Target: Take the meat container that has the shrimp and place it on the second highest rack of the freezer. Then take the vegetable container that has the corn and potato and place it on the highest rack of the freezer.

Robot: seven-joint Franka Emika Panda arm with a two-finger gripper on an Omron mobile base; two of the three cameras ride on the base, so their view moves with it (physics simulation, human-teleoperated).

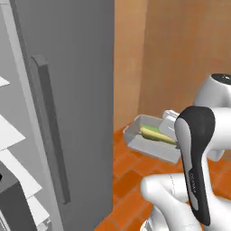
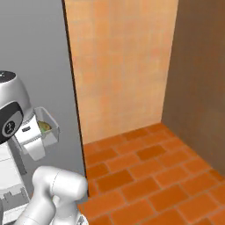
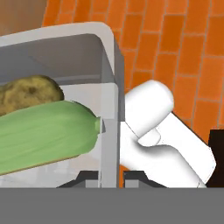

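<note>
The gripper [image 3: 109,177] is mostly cut off at the bottom of the hand view. The corn [image 3: 41,135] and the potato [image 3: 26,94], beside the jaws, are cropped by the left edge there. In the left base view, the vegetable container's [image 1: 149,146] near end is hidden behind the arm.

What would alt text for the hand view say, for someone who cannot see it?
The gripper is shut on the wall of the vegetable container, seen close up. Inside lie the corn and the potato, with orange brick floor below.
</note>
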